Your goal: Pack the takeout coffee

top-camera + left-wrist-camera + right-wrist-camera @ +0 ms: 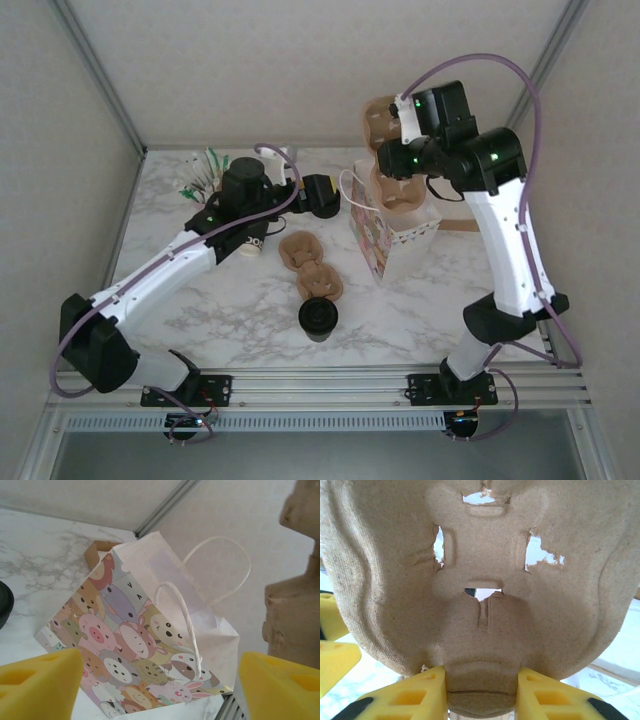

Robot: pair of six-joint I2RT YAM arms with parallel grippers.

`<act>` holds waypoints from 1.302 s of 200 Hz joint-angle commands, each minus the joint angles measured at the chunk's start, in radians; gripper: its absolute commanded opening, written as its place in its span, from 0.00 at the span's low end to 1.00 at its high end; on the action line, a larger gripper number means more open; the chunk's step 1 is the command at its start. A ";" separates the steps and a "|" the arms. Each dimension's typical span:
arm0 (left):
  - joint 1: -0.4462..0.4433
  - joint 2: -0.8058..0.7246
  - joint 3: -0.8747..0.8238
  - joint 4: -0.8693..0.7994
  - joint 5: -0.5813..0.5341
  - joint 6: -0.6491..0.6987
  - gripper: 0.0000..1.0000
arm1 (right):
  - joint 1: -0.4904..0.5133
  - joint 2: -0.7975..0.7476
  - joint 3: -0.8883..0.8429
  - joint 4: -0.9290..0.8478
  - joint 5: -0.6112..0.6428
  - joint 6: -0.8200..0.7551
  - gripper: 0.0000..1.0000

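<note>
I have the right gripper (pixel 482 695) clamped on the narrow middle of a moulded pulp cup carrier (pixel 485 570), which is held on end over the open paper bag (pixel 385 245). My left gripper (pixel 160 685) has its yellow fingers well apart with nothing between them, facing the bag's side. The bag is printed with cartoon animals, and I can read no words or brand on it. The takeout coffee (pixel 318 318), black lid on, stands upright on the marble table (pixel 420 310) towards the front. It is just beside one more pulp carrier (pixel 318 283) and apart from both grippers.
</note>
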 commanded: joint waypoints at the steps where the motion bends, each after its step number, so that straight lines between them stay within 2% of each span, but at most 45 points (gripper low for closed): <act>1: -0.017 0.034 0.054 -0.015 0.038 0.019 0.75 | -0.014 0.059 0.074 -0.093 0.068 -0.030 0.33; 35: -0.024 0.085 0.085 -0.026 0.060 0.024 0.66 | -0.025 0.110 0.093 -0.110 0.086 -0.045 0.34; 54: -0.027 0.102 0.096 -0.029 0.070 0.027 0.57 | -0.035 0.132 0.096 -0.120 0.094 -0.050 0.34; 99: -0.033 0.126 0.103 -0.017 0.087 0.022 0.42 | -0.057 0.179 0.079 -0.140 0.061 -0.045 0.34; 195: -0.039 0.139 0.113 -0.013 0.095 0.022 0.26 | -0.077 0.208 0.002 -0.158 0.043 -0.047 0.34; 260: -0.042 0.140 0.115 -0.009 0.096 0.021 0.25 | -0.084 0.234 -0.008 -0.162 0.040 -0.052 0.34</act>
